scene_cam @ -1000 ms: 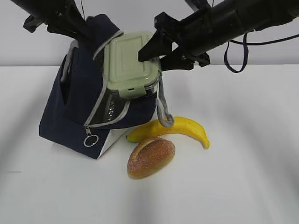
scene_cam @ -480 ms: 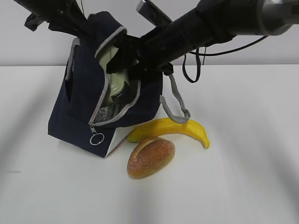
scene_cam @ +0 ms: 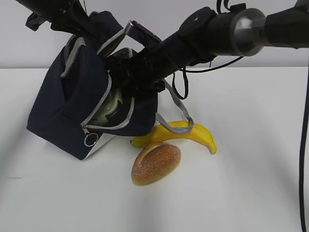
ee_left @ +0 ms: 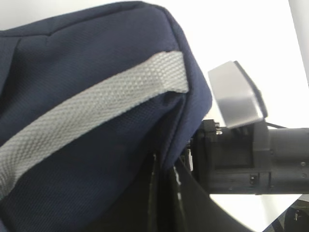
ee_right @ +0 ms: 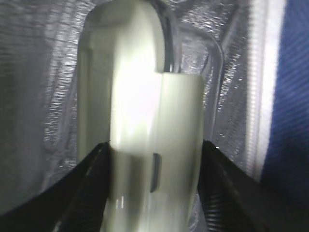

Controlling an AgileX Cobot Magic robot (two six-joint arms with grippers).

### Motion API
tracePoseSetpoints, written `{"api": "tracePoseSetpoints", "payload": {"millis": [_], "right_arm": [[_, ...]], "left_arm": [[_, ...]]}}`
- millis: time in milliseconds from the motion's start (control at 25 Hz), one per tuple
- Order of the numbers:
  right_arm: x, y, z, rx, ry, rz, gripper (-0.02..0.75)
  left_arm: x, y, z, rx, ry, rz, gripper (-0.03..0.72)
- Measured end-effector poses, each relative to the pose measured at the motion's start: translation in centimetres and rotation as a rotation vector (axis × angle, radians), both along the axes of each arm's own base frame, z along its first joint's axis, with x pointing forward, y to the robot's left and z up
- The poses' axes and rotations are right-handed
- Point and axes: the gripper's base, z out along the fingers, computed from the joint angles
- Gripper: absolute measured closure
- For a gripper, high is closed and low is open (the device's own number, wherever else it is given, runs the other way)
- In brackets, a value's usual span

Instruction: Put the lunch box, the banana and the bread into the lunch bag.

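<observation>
Mostly hidden — lunch box (ee_right: 140,145) inside lunch bag (scene_cam: 72,116).

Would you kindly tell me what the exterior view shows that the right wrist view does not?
Only the exterior view shows the banana and bread lying on the table, both arms, and the tilted lunch bag from outside. Only the right wrist view shows the bag's silver foil lining and the right tool clamped on the lunch box. Both show the lunch box inside the bag.
</observation>
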Motion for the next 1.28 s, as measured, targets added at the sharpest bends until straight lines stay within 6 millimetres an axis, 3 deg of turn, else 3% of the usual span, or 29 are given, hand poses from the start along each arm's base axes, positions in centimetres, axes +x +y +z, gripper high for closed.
{"api": "tracePoseSetpoints", "payload": {"millis": [240, 440, 640, 920, 1120, 1280], "right_arm": [[0.3, 0.1, -1.0, -0.01, 0.013, -0.009, 0.293], [0.5, 0.2, -0.6, 0.011, 0.001, -0.03, 0.205], [0.2, 0.1, -0.3, 0.002, 0.005, 0.007, 0.19], [-0.4, -2.2, 4.4, -0.088, -0.048, 0.192, 0.183], [-1.0, -4.0, 8.7, -0.276, -0.114, 0.307, 0.183], [-0.8, -5.3, 11.4, -0.416, -0.194, 0.26, 0.183]], "left_arm": [[0.0, -0.1, 0.0, -0.005, -0.004, 0.003, 0.704], [0.0, -0.2, 0.0, -0.004, -0.007, 0.001, 0.704], [0.1, 0.1, 0.0, -0.002, -0.008, 0.009, 0.704], [0.4, 1.7, 0.0, 0.003, 0.008, 0.037, 0.704], [0.4, 2.9, -0.2, 0.022, 0.039, 0.039, 0.704], [0.3, 3.4, -0.6, 0.089, 0.044, 0.034, 0.704]]}}
